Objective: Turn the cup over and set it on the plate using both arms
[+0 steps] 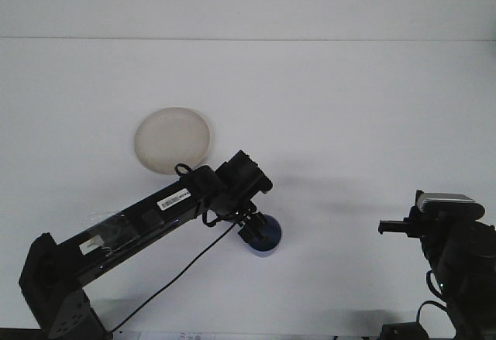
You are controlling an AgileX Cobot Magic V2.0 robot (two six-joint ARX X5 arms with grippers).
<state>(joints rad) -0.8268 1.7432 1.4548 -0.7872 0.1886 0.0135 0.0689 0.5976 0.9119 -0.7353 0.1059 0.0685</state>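
The left arm [147, 220] is reaching diagonally across the white table [349, 108], rising from its base at the lower left toward the centre. A white label is showing on its upper link, and a black cable [178, 278] is hanging in a loop beneath it down toward the table's near edge.

At about ten o'clock from the arm's wrist, the plate [173, 139] is lying flat on the table, round, pale and beige, well apart from the cup and not touched by anything.

The left gripper [254, 228] is sitting down over the blue cup [267, 241], covering the cup's left and upper part. Whether its fingers are spread or clamped on the cup's wall I cannot tell, because the wrist is hiding them from this view.

The cup is standing on the table near the centre, at about four o'clock from the plate. Its long axis is running vertically, roughly toward the camera, so only a rounded blue outline and a paler lower edge are showing. Whether its mouth is facing up or down cannot be told here.

At three o'clock from the cup, well apart, the right gripper [384, 228] is pointing left toward the cup, level above the table, holding nothing; its finger spacing is too dark to read.
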